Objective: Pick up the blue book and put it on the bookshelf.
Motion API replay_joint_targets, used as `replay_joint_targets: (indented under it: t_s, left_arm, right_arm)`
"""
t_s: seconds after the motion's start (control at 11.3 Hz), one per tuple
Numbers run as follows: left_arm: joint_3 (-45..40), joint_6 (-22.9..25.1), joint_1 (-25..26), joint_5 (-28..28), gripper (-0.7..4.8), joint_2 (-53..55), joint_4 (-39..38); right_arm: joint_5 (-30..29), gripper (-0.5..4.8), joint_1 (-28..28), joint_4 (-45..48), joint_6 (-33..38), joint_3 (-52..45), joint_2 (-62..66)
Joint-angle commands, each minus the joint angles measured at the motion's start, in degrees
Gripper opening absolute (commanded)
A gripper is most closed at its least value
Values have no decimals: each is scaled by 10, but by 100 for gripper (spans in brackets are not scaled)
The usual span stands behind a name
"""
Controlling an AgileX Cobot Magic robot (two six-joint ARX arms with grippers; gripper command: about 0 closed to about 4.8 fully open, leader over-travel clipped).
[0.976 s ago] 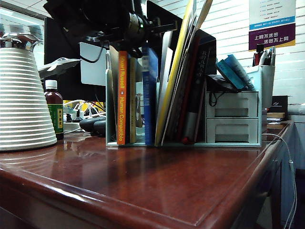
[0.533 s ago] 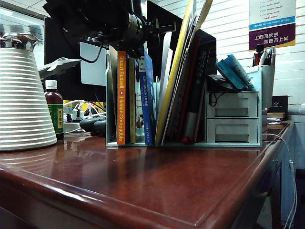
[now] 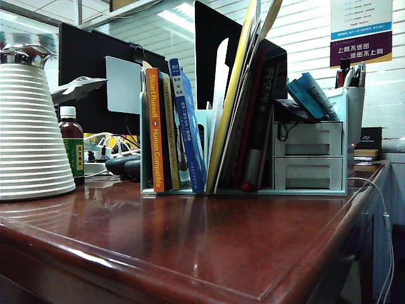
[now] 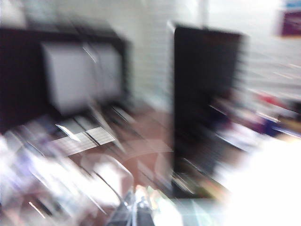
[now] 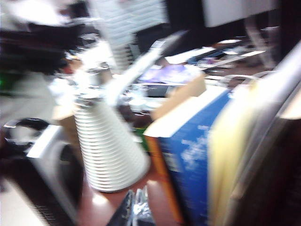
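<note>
Blue book shelved, both grippers empty.
The blue book (image 3: 188, 130) leans in the bookshelf (image 3: 209, 120) beside the orange-spined book (image 3: 155, 130); left gripper (image 4: 136, 213) and right gripper (image 5: 136, 210) are each closed.

Blue book (image 3: 188, 130): bright blue spine, white print, standing in the bookshelf (image 3: 204, 126), top tilted left against the neighbouring volumes. White page edges show in the right wrist view (image 5: 190, 155). Bookshelf: pale mint-green rack with tall curved dividers, partway back on the desk.
</note>
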Motion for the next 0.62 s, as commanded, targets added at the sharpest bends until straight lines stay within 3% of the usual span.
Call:
replay_joint_targets:
  t_s: [0.09,0.18,0.36,0.44,0.62]
  left_arm:
    - [-2,-141,-1,172,-6,-50,-246]
    - [-32,-177,-3,233,-6,-47,-243]
    - [-119,-185,-15,234,-6,-38,-144]
    - [-197,-185,-14,235,-6,-6,-23]
    - [-214,-184,-14,201,-6,50,79]
  right_arm:
    - [0,-8,0,9,-21,2,-3]
    - [-2,-8,0,14,-20,2,-5]
    - [3,-8,0,20,-21,2,-11]
    - [1,-8,0,18,-20,2,-13]
    - [-14,-8,0,17,-20,2,-13]
